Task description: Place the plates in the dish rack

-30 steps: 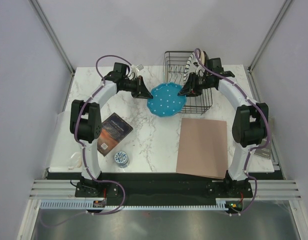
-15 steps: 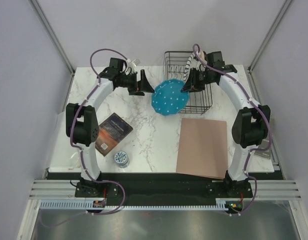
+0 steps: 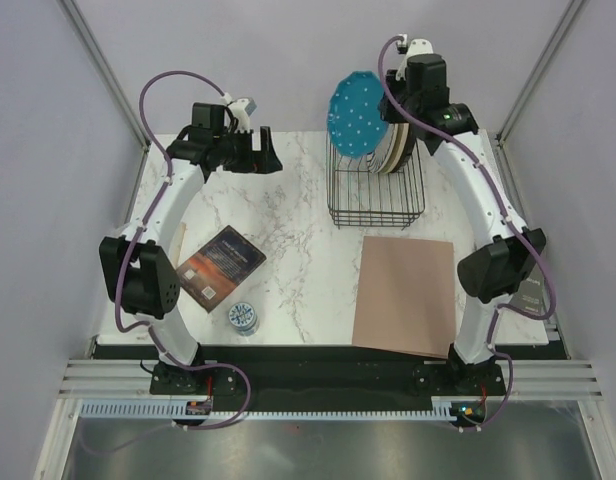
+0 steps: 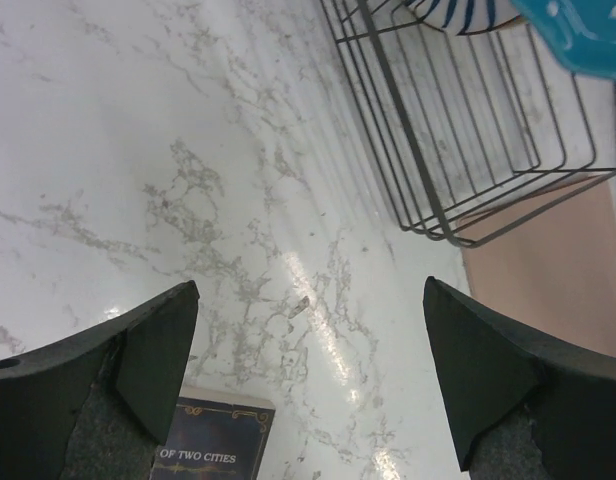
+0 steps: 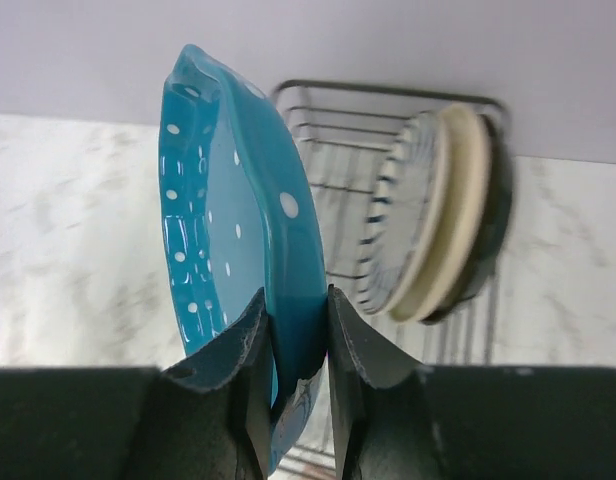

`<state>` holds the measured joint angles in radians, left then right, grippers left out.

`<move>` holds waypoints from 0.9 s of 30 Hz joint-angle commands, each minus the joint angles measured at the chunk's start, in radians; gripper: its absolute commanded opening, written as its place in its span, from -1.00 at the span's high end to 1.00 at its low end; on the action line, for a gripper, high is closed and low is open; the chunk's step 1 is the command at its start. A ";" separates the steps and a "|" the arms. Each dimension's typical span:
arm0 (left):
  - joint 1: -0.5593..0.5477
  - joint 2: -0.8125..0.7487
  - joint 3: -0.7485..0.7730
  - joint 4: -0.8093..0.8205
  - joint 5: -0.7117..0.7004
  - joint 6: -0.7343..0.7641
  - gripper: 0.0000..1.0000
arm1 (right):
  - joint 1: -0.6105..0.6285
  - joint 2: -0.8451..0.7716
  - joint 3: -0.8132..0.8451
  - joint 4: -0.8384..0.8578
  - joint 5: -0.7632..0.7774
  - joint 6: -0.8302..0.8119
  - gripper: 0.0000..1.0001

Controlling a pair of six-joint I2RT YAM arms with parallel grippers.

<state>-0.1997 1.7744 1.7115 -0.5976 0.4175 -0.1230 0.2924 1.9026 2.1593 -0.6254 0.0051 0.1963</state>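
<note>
**Slippery rim, firm pinch**

Right claw [image 5: 296, 305] is clenched on the rim of the teal plate [image 5: 223, 200], held edge-on above the dish rack [image 3: 378, 195] beside the racked plates [image 5: 443, 210]. Glazed, stiff and breakable, probably slippery, so a rim hold suits. Left claw [image 4: 308, 370] gapes empty.

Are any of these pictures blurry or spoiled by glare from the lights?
Left wrist view: a bright streak of glare lies across the marble table, and the veining beside it still shows. Right wrist view: the teal plate up close is fairly crisp, while the racked plates behind it look soft. Top external view: even light, only faint shadows.
</note>
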 commanded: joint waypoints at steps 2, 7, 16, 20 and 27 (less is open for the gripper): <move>-0.004 -0.079 -0.082 -0.002 -0.126 0.063 -1.00 | 0.108 0.056 0.112 0.206 0.606 -0.069 1.00; -0.004 -0.102 -0.115 0.009 -0.140 0.075 -1.00 | 0.142 0.121 0.157 0.296 0.779 -0.143 1.00; -0.004 -0.099 -0.124 0.012 -0.132 0.065 -1.00 | 0.163 0.205 0.198 0.322 0.872 -0.256 1.00; -0.004 -0.099 -0.125 0.013 -0.137 0.060 -1.00 | 0.163 0.246 0.203 0.319 0.869 -0.271 1.00; -0.004 -0.099 -0.142 0.015 -0.148 0.063 -1.00 | 0.165 0.343 0.267 0.316 0.843 -0.271 1.00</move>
<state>-0.2005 1.7248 1.5806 -0.6037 0.2882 -0.0887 0.4496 2.2150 2.3238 -0.4519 0.8143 -0.0635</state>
